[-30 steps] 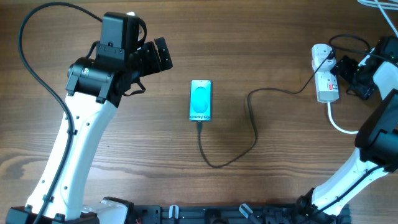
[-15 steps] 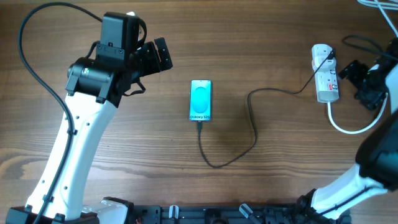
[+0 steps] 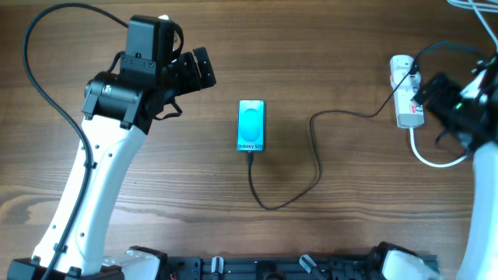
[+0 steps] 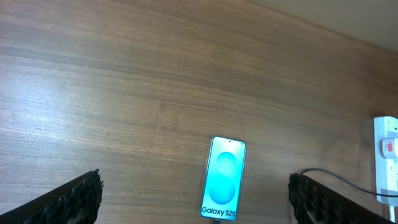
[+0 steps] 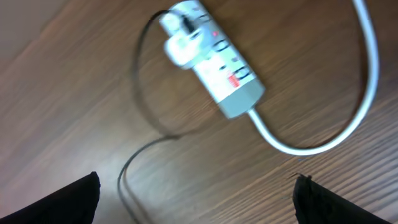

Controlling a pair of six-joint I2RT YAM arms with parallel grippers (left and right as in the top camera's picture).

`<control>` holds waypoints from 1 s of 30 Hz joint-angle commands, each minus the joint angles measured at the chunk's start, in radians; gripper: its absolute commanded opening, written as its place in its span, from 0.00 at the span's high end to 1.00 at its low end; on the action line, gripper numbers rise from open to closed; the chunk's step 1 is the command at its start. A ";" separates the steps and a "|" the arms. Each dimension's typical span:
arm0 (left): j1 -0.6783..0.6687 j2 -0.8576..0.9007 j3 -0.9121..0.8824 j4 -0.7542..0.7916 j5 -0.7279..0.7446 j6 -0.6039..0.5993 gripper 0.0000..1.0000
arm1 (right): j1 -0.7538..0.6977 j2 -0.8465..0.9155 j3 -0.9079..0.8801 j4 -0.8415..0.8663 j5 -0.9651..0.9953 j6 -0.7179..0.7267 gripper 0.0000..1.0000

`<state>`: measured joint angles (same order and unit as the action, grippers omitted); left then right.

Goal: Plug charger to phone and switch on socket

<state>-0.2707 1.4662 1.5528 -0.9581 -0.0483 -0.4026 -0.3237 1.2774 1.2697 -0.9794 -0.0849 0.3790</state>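
The phone [image 3: 251,125] lies flat mid-table, cyan screen up, "Galaxy" text at its near end. The charger [image 3: 315,159], a thin black cable, meets the phone's near edge, loops right and runs up to the socket [image 3: 405,92], a white strip at the far right. My left gripper [image 3: 201,70] hovers open to the phone's upper left. In the left wrist view the phone [image 4: 224,178] lies between the spread fingers [image 4: 68,199]. My right gripper [image 3: 430,95] hangs open just right of the socket. The right wrist view shows the socket [image 5: 214,62] ahead, untouched, and my right gripper [image 5: 196,186] empty.
The socket's thick white lead [image 3: 428,159] curls off toward the right edge, also seen as a white lead [image 5: 348,118] in the right wrist view. More cables [image 3: 478,15] hang at the far right corner. Arm bases stand along the near edge.
The right arm swung out to the right of the socket, then came back toward it, and is blurred now. The left arm, phone and charger have not moved.
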 commanded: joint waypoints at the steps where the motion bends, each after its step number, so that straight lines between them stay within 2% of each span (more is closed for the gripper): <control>1: 0.005 -0.006 -0.003 0.003 -0.013 -0.005 0.00 | 0.054 -0.188 -0.122 0.029 0.018 -0.012 0.00; 7: 0.005 -0.006 -0.003 0.003 -0.013 -0.005 0.00 | 0.079 -0.457 -0.237 0.052 0.017 -0.010 0.00; 11: 0.005 -0.006 -0.002 0.003 -0.013 -0.005 0.00 | 0.079 -0.544 -0.240 -0.021 -0.043 0.008 0.00; 16: 0.005 -0.006 -0.003 0.003 -0.013 -0.005 0.00 | 0.079 -0.550 -0.241 -0.200 -0.078 0.024 0.00; 30: 0.005 -0.006 -0.002 0.003 -0.013 -0.005 0.00 | 0.079 -0.535 -0.241 -0.211 -0.050 0.006 0.00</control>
<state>-0.2707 1.4658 1.5528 -0.9581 -0.0483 -0.4026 -0.2493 0.7414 1.0332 -1.1904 -0.1417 0.3923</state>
